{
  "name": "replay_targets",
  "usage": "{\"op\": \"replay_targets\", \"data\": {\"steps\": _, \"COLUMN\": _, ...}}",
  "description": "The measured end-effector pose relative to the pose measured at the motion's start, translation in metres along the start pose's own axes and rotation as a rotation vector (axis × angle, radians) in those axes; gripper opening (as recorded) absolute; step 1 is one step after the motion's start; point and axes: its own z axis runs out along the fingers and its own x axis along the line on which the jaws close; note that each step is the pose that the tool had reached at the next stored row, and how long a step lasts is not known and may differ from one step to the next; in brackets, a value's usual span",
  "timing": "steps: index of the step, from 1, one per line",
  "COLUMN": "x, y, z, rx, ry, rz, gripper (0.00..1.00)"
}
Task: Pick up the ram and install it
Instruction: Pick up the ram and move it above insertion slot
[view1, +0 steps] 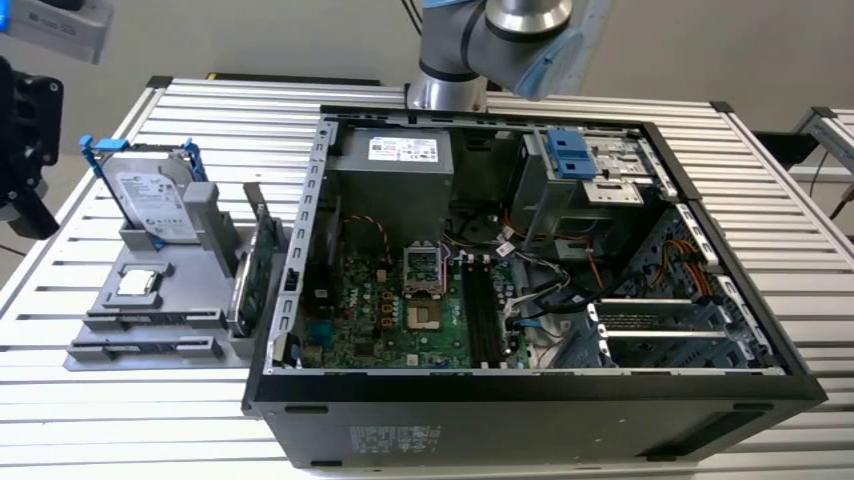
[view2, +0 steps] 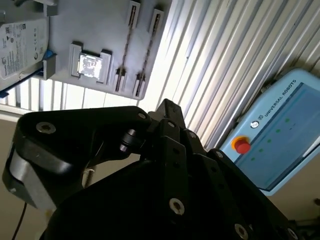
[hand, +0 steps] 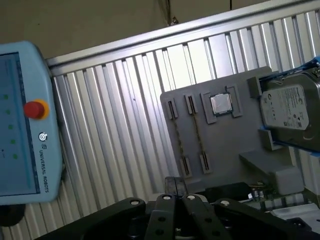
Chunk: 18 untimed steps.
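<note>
Two thin dark ram sticks stand on edge in the slotted holders of a grey tray (hand: 225, 145), one ram (hand: 179, 136) beside the other (hand: 197, 132). The second wrist view shows them as fine lines too (view2: 127, 45). My black gripper (hand: 176, 184) hovers well above and to one side of the tray, shut with nothing between its fingers; its tip also appears in the second wrist view (view2: 167, 106). In the exterior view the gripper (view1: 30, 215) hangs at the far left edge, left of the tray (view1: 200, 335). The motherboard's long black memory slots (view1: 481, 310) lie inside the open computer case.
The tray also holds a hard drive (view1: 147, 200), a small square silver processor (view1: 140, 283) and an upright green expansion card (view1: 263, 265). The open case (view1: 534, 385) fills the middle of the slatted aluminium table. A light-blue teach pendant (hand: 20, 125) with a red button lies beside the tray.
</note>
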Motion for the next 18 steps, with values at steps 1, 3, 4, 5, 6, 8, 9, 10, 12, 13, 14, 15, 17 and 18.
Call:
{"op": "replay_targets", "data": {"steps": 1, "x": 0.0000, "y": 0.0000, "z": 0.0000, "rx": 0.0000, "ry": -0.0035, "rz": -0.012, "gripper": 0.00}}
{"op": "replay_targets", "data": {"steps": 3, "x": 0.0000, "y": 0.0000, "z": 0.0000, "rx": -0.0003, "ry": -0.0118, "rz": -0.037, "gripper": 0.00}}
{"op": "replay_targets", "data": {"steps": 4, "x": 0.0000, "y": 0.0000, "z": 0.0001, "rx": -0.0005, "ry": -0.0164, "rz": -0.049, "gripper": 0.00}}
{"op": "replay_targets", "data": {"steps": 5, "x": 0.0000, "y": -0.0001, "z": 0.0001, "rx": -0.0010, "ry": -0.0219, "rz": -0.061, "gripper": 0.00}}
{"op": "replay_targets", "data": {"steps": 6, "x": 0.0000, "y": -0.0001, "z": 0.0000, "rx": -0.0015, "ry": -0.0273, "rz": -0.072, "gripper": 0.00}}
{"op": "replay_targets", "data": {"steps": 8, "x": 0.0000, "y": -0.0001, "z": 0.0001, "rx": -0.0027, "ry": -0.0395, "rz": -0.094, "gripper": 0.00}}
{"op": "replay_targets", "data": {"steps": 9, "x": 0.0000, "y": 0.0000, "z": 0.0000, "rx": -0.0034, "ry": -0.0455, "rz": -0.104, "gripper": 0.00}}
{"op": "replay_targets", "data": {"steps": 10, "x": 0.0000, "y": -0.0001, "z": 0.0000, "rx": -0.0040, "ry": -0.0510, "rz": -0.113, "gripper": 0.00}}
{"op": "replay_targets", "data": {"steps": 12, "x": 0.0000, "y": 0.0000, "z": 0.0000, "rx": -0.0050, "ry": -0.0610, "rz": -0.131, "gripper": 0.00}}
{"op": "replay_targets", "data": {"steps": 13, "x": 0.0000, "y": -0.0001, "z": 0.0000, "rx": -0.0056, "ry": -0.0660, "rz": -0.139, "gripper": 0.00}}
{"op": "replay_targets", "data": {"steps": 14, "x": 0.0000, "y": -0.0001, "z": 0.0000, "rx": -0.0064, "ry": -0.0735, "rz": -0.149, "gripper": 0.00}}
{"op": "replay_targets", "data": {"steps": 15, "x": -0.0001, "y": 0.0000, "z": -0.0001, "rx": -0.0080, "ry": -0.0862, "rz": -0.165, "gripper": 0.00}}
{"op": "replay_targets", "data": {"steps": 17, "x": 0.0000, "y": -0.0001, "z": 0.0001, "rx": -0.0080, "ry": -0.0876, "rz": -0.165, "gripper": 0.00}}
{"op": "replay_targets", "data": {"steps": 18, "x": 0.0000, "y": 0.0000, "z": 0.0000, "rx": -0.0081, "ry": -0.0881, "rz": -0.165, "gripper": 0.00}}
